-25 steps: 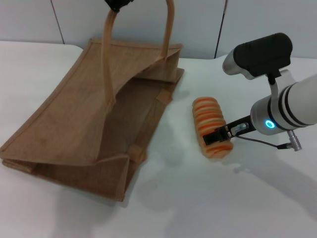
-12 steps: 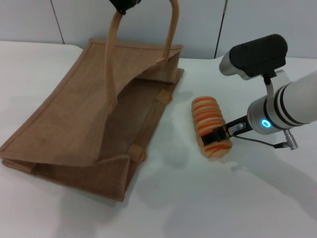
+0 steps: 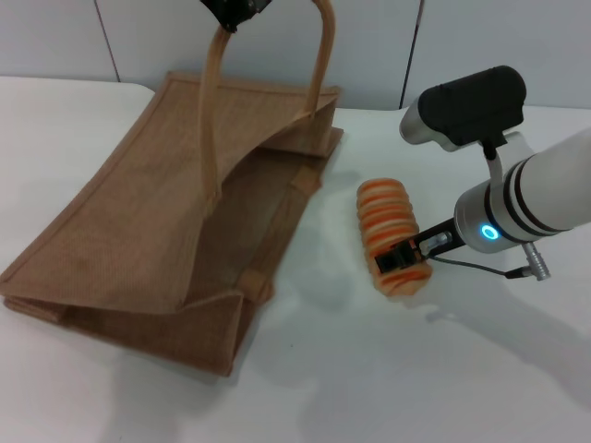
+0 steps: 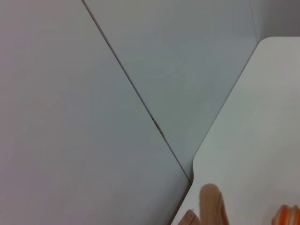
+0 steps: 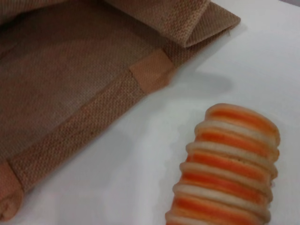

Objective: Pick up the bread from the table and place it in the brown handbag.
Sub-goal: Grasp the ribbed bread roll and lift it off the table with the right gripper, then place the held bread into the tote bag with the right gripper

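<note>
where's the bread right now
In the head view the bread lies on the white table, right of the brown handbag's open mouth, with the right gripper at its near end.

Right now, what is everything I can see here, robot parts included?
bread: one, orange and pale tan stripes, lying on the table right of the bag.
brown handbag: one, tan-brown with beige trim, on its side, mouth open toward the bread, one handle lifted.
table: one, white, under everything.
wall: grey panels, behind the table.
left gripper: one, black, at the top, holding up the bag's handle.
right gripper: one, black, closing on the bread's near end.
</note>
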Robot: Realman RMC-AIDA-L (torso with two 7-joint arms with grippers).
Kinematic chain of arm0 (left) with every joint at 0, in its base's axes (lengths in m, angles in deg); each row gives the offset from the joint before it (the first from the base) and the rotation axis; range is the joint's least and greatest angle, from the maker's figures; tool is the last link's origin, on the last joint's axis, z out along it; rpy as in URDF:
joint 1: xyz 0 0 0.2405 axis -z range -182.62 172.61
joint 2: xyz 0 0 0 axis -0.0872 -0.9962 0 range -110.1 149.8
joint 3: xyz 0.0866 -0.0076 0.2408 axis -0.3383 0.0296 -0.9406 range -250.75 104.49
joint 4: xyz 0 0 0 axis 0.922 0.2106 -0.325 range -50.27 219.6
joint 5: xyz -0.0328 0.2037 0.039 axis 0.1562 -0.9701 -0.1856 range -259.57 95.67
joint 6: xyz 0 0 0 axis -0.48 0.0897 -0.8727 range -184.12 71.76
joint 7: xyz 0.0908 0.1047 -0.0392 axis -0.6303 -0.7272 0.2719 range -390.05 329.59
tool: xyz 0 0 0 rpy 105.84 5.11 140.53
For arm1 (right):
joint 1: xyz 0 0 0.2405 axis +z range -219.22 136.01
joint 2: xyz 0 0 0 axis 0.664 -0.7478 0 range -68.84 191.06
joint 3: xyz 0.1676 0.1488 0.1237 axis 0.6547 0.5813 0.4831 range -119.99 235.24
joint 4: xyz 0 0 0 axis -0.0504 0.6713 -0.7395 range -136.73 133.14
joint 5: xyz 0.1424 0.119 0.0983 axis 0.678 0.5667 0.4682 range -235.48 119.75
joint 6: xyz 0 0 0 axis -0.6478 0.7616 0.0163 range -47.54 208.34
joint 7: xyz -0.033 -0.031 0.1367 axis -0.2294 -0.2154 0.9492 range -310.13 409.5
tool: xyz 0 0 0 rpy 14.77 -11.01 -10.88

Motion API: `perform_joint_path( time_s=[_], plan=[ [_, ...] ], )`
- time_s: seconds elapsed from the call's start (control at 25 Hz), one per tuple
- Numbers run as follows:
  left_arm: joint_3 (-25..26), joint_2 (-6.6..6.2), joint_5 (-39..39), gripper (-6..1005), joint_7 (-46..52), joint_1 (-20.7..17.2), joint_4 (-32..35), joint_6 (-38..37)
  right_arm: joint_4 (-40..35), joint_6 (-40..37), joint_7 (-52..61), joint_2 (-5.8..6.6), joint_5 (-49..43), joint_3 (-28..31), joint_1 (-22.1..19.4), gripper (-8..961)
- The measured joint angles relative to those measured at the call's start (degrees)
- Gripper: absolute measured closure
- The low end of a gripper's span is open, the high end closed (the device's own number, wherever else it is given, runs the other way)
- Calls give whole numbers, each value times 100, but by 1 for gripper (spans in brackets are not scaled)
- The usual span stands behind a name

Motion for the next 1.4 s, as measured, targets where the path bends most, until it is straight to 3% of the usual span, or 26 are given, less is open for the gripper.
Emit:
perform_joint_path(
  time_s=[0.88, 1.4],
  plan=[
    [-9, -3, 0, 889, 0, -33, 17, 1, -357, 84, -235, 29, -126, 67, -1, 431],
    [-6, -26, -272, 888, -2, 78, 198, 1, -1001, 357, -334, 29, -504, 524, -157, 520]
  ],
)
